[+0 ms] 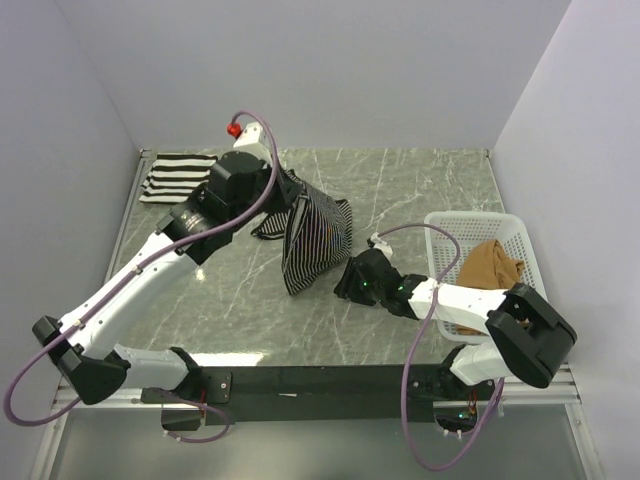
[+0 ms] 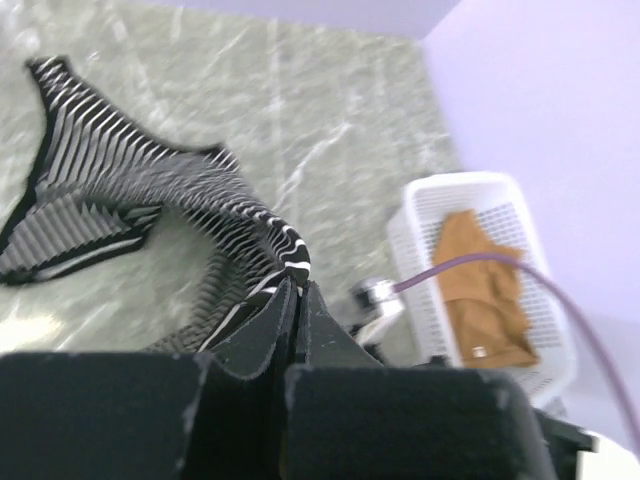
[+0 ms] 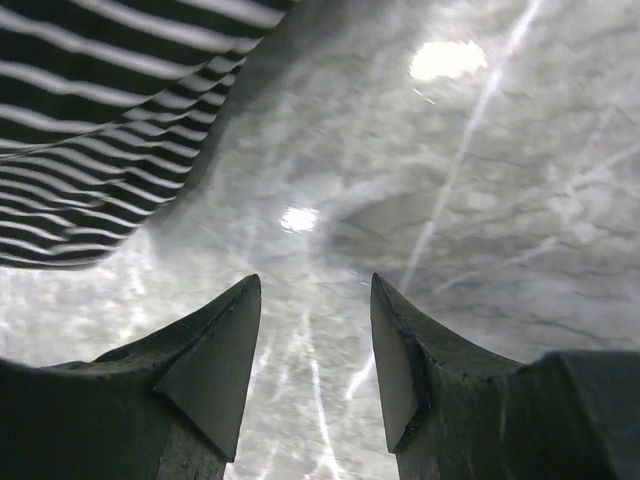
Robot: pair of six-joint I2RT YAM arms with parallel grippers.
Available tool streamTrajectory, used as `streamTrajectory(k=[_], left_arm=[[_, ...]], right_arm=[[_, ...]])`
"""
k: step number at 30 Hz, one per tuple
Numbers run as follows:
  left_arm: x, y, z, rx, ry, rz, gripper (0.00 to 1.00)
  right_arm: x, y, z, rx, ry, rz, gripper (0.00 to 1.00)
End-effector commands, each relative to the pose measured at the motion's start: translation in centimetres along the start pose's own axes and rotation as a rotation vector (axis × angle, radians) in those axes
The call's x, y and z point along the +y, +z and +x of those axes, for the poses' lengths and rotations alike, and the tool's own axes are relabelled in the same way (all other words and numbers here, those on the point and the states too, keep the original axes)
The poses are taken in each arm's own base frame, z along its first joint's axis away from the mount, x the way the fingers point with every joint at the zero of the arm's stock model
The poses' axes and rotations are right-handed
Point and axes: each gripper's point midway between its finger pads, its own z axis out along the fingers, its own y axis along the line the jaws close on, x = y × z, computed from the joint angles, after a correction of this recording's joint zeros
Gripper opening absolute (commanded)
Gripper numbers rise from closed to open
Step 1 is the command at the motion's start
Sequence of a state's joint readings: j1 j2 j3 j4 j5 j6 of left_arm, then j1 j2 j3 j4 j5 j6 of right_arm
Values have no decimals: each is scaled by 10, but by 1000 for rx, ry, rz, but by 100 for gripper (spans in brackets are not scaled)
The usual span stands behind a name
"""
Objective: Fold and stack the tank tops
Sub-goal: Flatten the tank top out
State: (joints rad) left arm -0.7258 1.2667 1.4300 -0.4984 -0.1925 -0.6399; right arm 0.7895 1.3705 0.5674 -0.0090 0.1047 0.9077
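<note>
The thin-striped tank top (image 1: 312,240) with dark trim hangs partly lifted over the table's middle. My left gripper (image 1: 292,205) is shut on its edge and holds it up; the left wrist view shows the fabric (image 2: 150,190) pinched at the fingertips (image 2: 296,284). My right gripper (image 1: 347,280) is open and empty, low over the marble just right of the top's lower end, which shows at the upper left of the right wrist view (image 3: 100,130). The wide-striped tank top (image 1: 175,177) lies folded at the back left. The tan-brown tank top (image 1: 490,268) lies in the basket.
A white lattice basket (image 1: 445,225) stands at the right edge of the table and shows in the left wrist view (image 2: 425,250). Purple cables loop over both arms. Walls close in the table on three sides.
</note>
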Motion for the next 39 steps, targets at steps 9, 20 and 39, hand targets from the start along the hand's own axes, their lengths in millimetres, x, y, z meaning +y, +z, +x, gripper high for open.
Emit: streamTrajectory(k=[9,20,39], left_arm=[[-123,-16,-54,-78,28,267,1],[-79,9,-96,-176,-49,96,0],[255,-27,77,-96,-389,-511,0]], right_arm=[[32,-18,-41,-149,30,-82,58],[23,-38,-94,-241,48,-44,60],[-16,-19,17,32,-43,133,60]])
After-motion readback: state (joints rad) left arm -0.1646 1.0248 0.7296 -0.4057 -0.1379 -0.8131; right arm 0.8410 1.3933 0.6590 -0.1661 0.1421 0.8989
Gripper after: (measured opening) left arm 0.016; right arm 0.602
